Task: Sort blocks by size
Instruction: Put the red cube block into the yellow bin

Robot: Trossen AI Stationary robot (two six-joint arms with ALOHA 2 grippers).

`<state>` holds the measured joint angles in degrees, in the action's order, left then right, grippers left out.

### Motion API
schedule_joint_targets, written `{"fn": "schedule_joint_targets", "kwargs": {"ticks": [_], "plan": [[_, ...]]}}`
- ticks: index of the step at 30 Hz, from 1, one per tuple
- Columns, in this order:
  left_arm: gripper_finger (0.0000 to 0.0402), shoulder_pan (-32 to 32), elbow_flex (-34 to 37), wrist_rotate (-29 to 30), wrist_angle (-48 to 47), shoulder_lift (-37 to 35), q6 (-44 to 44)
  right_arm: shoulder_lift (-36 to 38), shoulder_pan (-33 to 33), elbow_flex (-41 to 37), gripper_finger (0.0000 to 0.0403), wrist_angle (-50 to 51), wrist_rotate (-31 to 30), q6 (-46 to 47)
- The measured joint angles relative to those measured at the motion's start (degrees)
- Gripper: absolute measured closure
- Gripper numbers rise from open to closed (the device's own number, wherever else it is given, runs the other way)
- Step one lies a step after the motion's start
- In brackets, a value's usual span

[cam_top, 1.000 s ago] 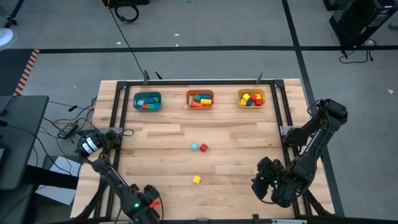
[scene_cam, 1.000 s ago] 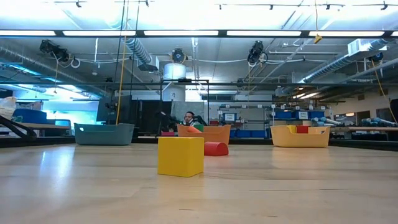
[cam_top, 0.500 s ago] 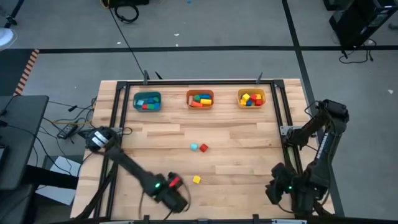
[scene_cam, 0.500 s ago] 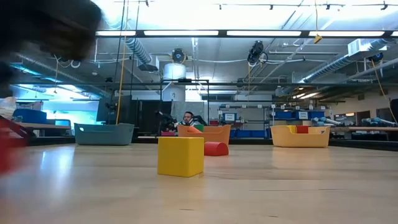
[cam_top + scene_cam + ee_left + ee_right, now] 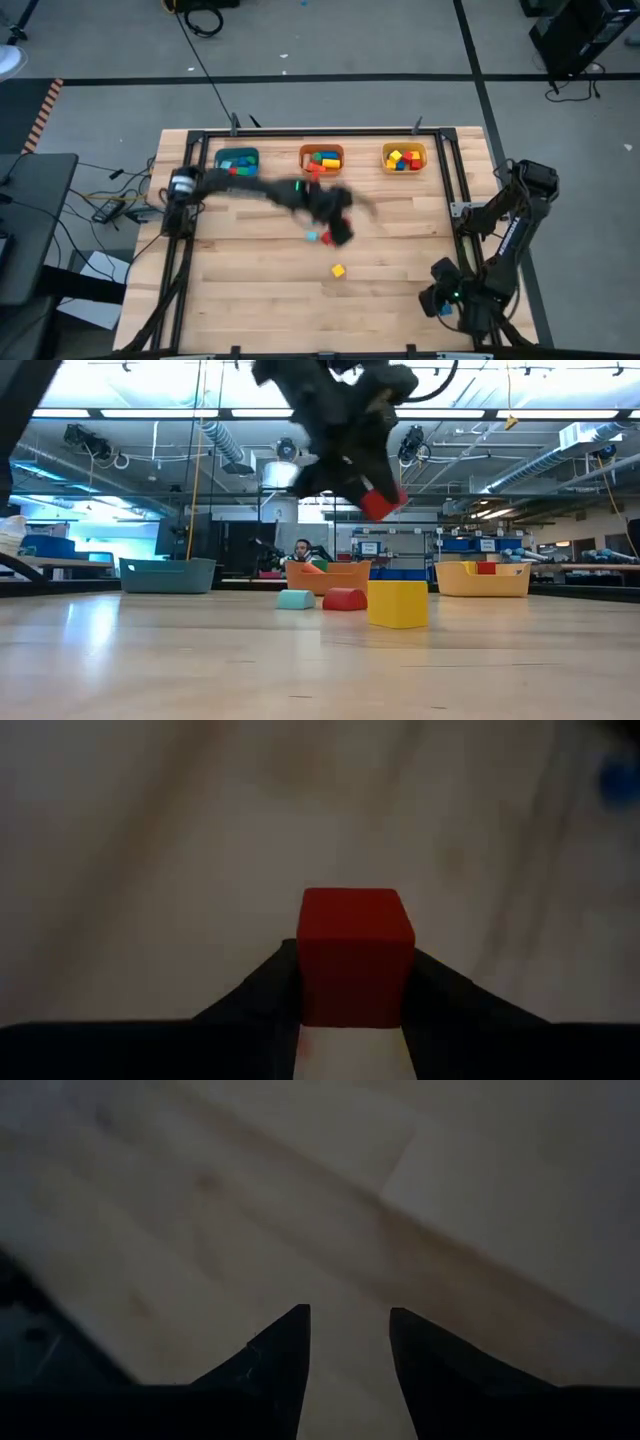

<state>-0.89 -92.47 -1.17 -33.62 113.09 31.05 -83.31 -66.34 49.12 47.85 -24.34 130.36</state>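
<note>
Far edge: we see three bins in a row, teal [image 5: 237,162], orange [image 5: 321,159], yellow [image 5: 404,158], with bare wood between them.
Table middle: the left arm [image 5: 260,192] reaches across it, its gripper [image 5: 340,228] clamped on a red cube [image 5: 356,956], above a light blue block [image 5: 313,236] and a red block [image 5: 326,240].
Nearer us: one yellow cube [image 5: 339,270] stands alone.
Near right corner: the right gripper [image 5: 436,300] sits here, fingers [image 5: 285,1352] apart.
Near left half: we find open tabletop [image 5: 230,290].

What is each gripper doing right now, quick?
Left gripper: shut on a red cube, up over the table's middle.
Right gripper: open with a small gap, holding nothing, near the table's right edge.
</note>
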Motion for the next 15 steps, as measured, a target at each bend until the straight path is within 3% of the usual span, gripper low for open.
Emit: {"fn": "schedule_joint_targets", "kwargs": {"ticks": [7, 11, 15], "plan": [[0.0262, 17.02, -7.04, -4.08, 4.25, 0.23, -12.07, 0.0, 7.38, -2.73, 0.0251, 1.94, -0.02, -0.37], [0.0262, 22.57, -11.23, -6.97, 8.23, 1.37, -17.39, 0.0, 12.0, -4.1, 0.0251, 2.4, -0.02, -1.02], [0.0262, 25.33, -18.18, -10.66, 6.69, 7.11, -21.76, 0.07, 16.08, -5.21, 0.025, 2.0, 0.0, -1.08]]}}
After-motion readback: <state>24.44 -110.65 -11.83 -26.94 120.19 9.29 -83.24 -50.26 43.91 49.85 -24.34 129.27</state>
